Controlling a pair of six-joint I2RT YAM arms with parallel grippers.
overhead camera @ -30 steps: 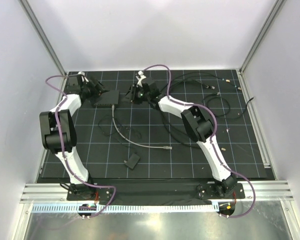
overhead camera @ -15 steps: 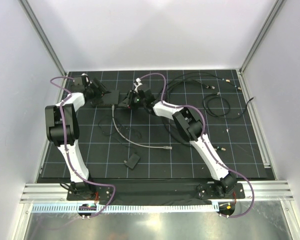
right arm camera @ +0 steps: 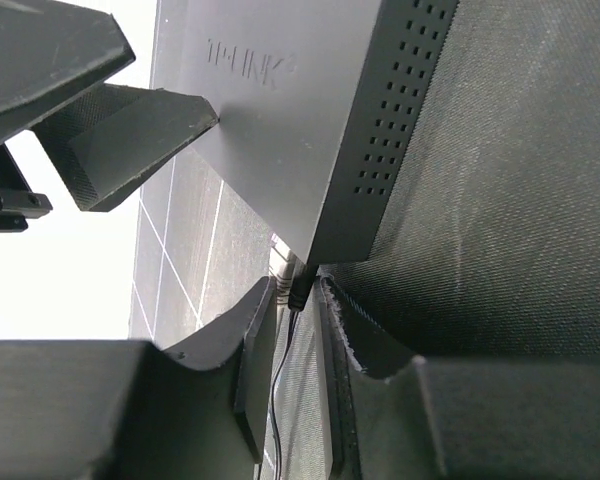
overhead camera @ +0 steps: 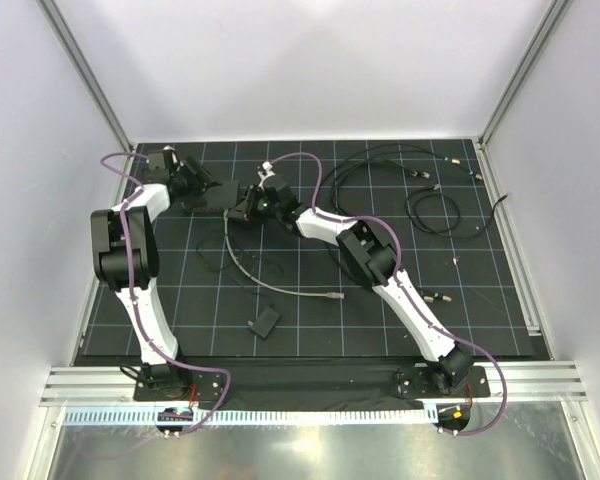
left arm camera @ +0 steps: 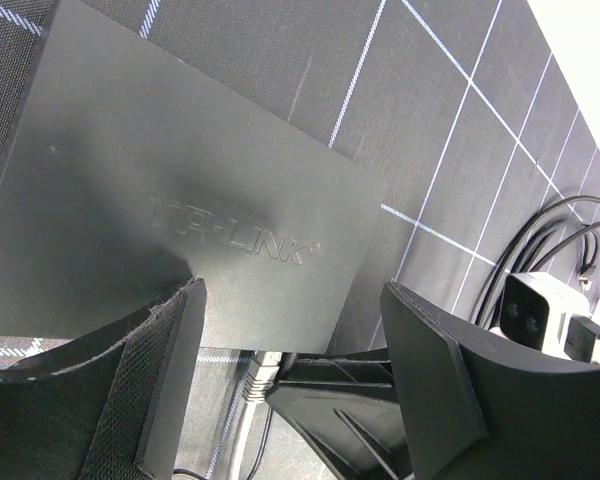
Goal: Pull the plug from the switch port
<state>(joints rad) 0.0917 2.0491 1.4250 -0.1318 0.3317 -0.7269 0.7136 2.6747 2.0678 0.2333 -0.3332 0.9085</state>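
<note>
Right wrist | black plug (right arm camera: 300, 292) seated in TP-Link switch (right arm camera: 270, 130), far-left of mat (overhead camera: 380, 300) | right gripper (right arm camera: 296, 300) near-closed around plug, grip unconfirmed | left gripper (left arm camera: 292, 290) spread open over switch | pull pending

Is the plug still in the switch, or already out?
Still in: the plug meets the switch edge, inside the right claw.

Left claw (overhead camera: 202, 188), right claw (overhead camera: 244, 204) (switch (overhead camera: 221, 196) between)

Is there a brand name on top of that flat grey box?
Yes, the left wrist view shows TP-LINK lettering embossed on the top face of the switch.
</note>
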